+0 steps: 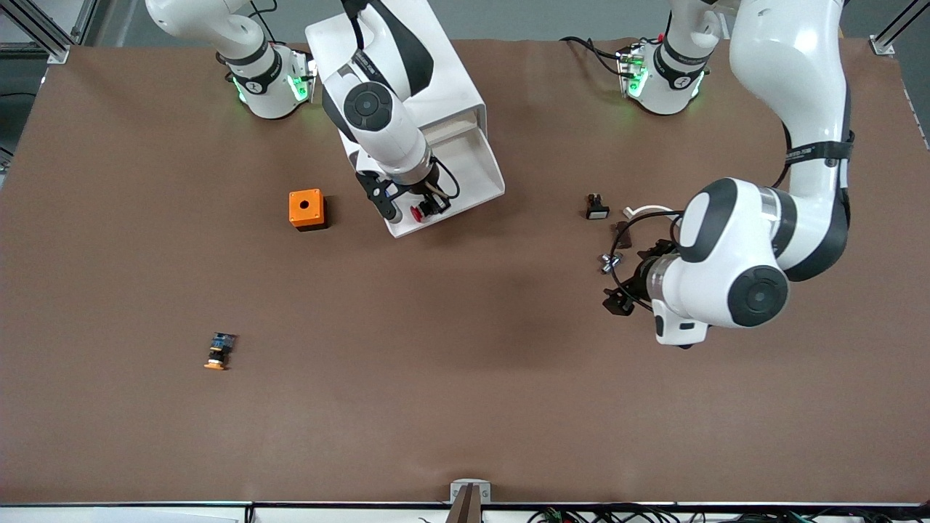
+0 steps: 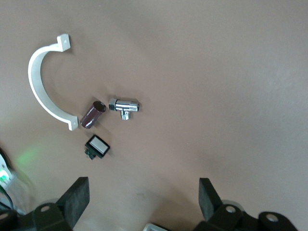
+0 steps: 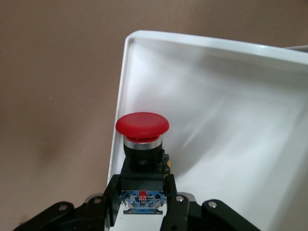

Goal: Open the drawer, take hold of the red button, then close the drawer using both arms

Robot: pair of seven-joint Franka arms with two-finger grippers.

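The drawer (image 1: 476, 163) stands pulled out of the white cabinet (image 1: 436, 65), a shallow white tray (image 3: 216, 120). My right gripper (image 1: 413, 209) reaches down into its front corner and is shut on the button (image 1: 418, 213). In the right wrist view the red cap (image 3: 142, 125) sticks out past the fingers (image 3: 174, 204), which clamp the blue rear block beside the tray's rim. My left gripper (image 1: 631, 280) hangs open over bare table toward the left arm's end, fingers (image 2: 74, 198) wide apart with nothing between them.
An orange cube (image 1: 306, 209) sits beside the drawer. An orange-yellow capped button (image 1: 218, 351) lies nearer the camera. By the left gripper lie a white clamp (image 2: 43, 91), a chrome fitting (image 2: 124, 106), a dark tube (image 2: 92, 114) and a small black switch (image 2: 97, 147).
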